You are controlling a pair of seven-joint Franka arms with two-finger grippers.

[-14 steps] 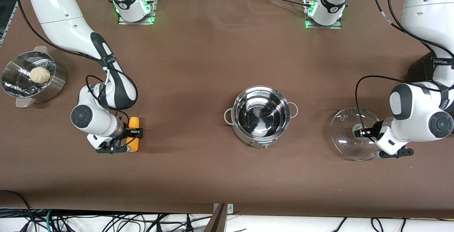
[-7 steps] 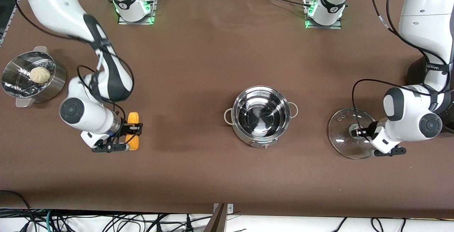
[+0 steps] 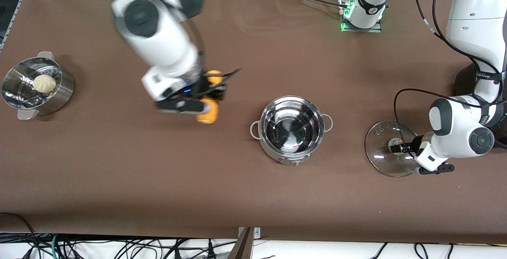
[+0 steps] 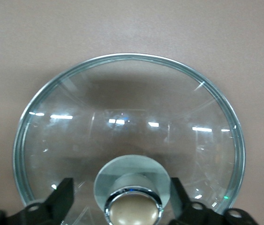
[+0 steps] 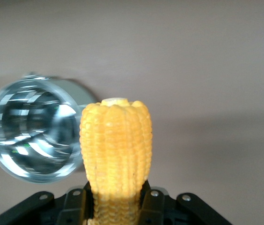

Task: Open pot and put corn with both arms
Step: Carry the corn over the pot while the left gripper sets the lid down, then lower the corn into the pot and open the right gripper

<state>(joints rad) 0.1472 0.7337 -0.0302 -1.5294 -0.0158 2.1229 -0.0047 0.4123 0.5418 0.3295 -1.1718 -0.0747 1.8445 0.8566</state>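
Observation:
The pot [image 3: 292,97] stands open and empty in the middle of the table, also seen in the right wrist view [image 5: 29,129]. My right gripper [image 3: 210,92] is shut on the yellow corn [image 3: 209,112], holding it in the air over bare table between the steamer and the pot. In the right wrist view the corn [image 5: 115,145] sticks out from between the black fingers [image 5: 157,201]. The glass lid [image 3: 382,152] lies flat on the table toward the left arm's end. My left gripper [image 3: 399,147] is open, with its fingers [image 4: 59,201] either side of the lid's knob [image 4: 133,211] and gaps showing.
A perforated steel steamer pot [image 3: 59,92] with a white bun [image 3: 44,82] stands at the right arm's end. A black cooker [image 3: 465,79] sits partly hidden by the left arm. The left arm's base [image 3: 362,13] stands at the table's back edge.
The right arm lifted the corn off the table and carried it toward the pot. The left gripper opened off the lid's knob; the lid now lies flat.

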